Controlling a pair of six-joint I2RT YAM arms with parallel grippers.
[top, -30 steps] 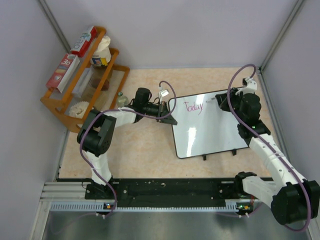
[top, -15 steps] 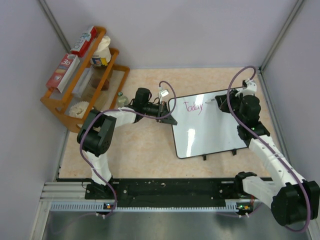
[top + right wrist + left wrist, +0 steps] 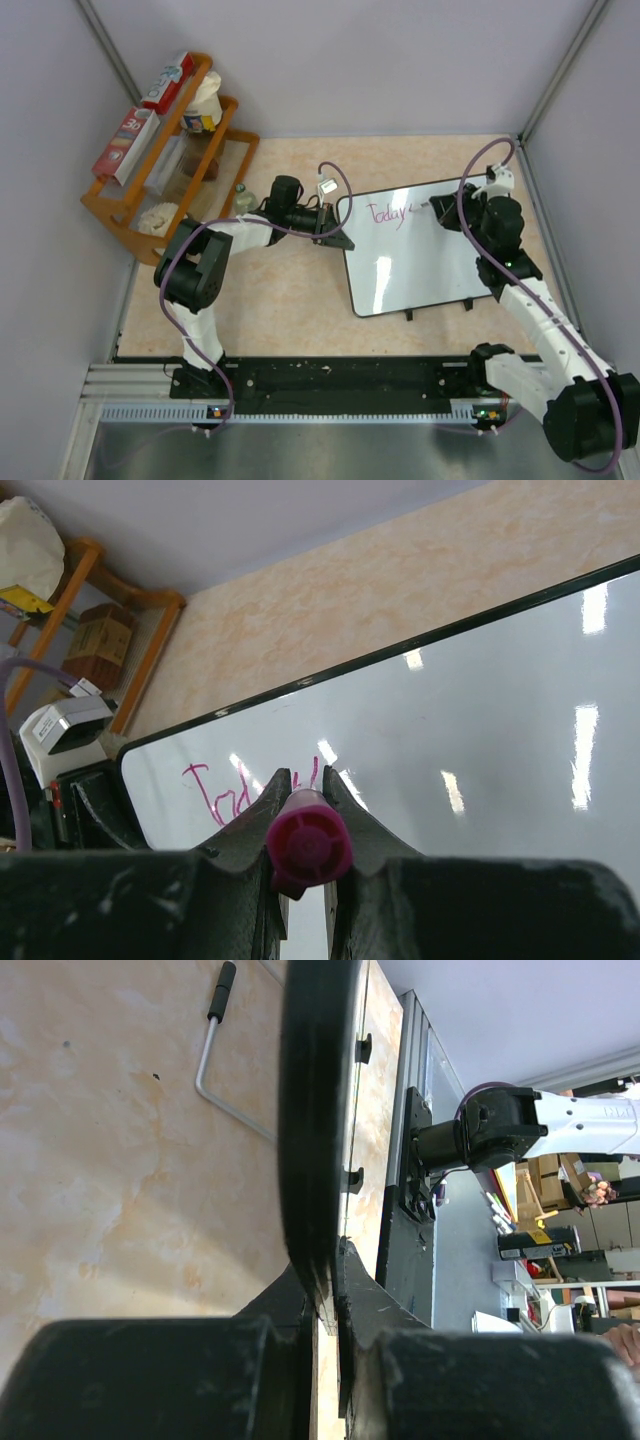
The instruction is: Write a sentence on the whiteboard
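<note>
My right gripper (image 3: 300, 783) squeezes a pink plastic marker (image 3: 308, 846), its tip by the end of the thin pink handwriting (image 3: 386, 214) "Today". The glossy white, black-framed whiteboard (image 3: 425, 265) sits under it, with bare board to the right. My left gripper (image 3: 338, 237) pinches the board's left edge.

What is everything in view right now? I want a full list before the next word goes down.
whiteboard: one, white with a black frame, right half of the table.
writing: one word, pink, "Today", near the whiteboard's upper left corner.
marker: one, magenta, between the right arm's jaws, pointing at the whiteboard.
rack: one, orange-brown wood, far left corner.
boxes: two, red and white, on the rack.
table: one, beige marbled, under it all.
left arm: one, white and black, jaws shut on the whiteboard's left edge.
right arm: one, white and black, jaws shut on the marker.
</note>
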